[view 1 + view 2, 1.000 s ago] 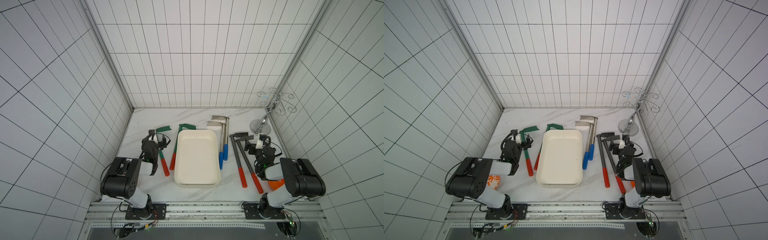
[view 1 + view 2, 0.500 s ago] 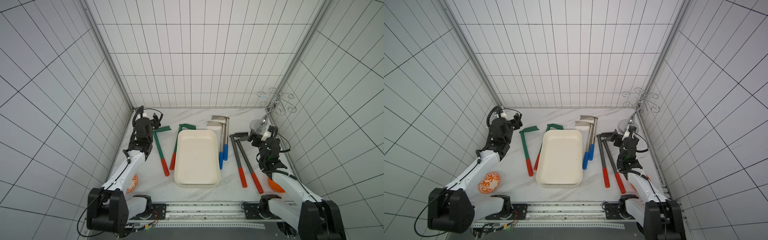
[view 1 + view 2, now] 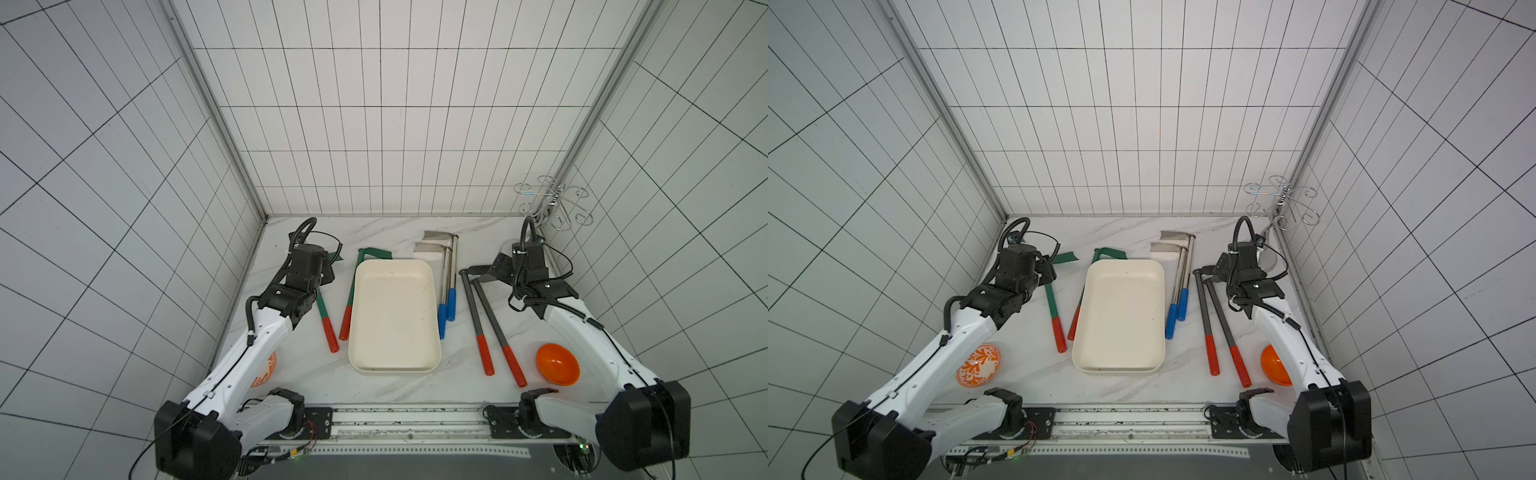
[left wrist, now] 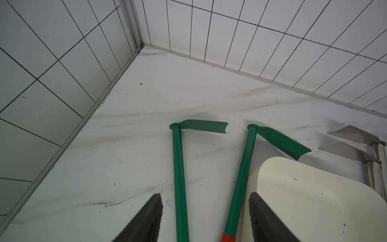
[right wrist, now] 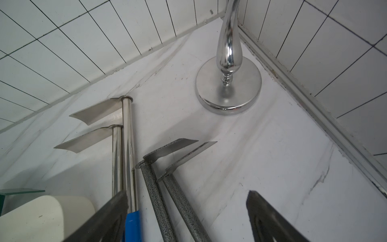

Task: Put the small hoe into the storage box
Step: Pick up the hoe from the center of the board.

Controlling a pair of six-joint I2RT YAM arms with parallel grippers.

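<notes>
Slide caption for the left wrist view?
Open left gripper above two green hoes beside the cream storage box.

No legible text, label, brand, number or sign appears in any view, whether on the hoes (image 4: 179,167), box (image 3: 394,316) or bowls (image 3: 557,369).

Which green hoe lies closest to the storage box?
The right-hand green hoe, its shaft alongside the storage box; the other green hoe lies apart, farther left.
</notes>
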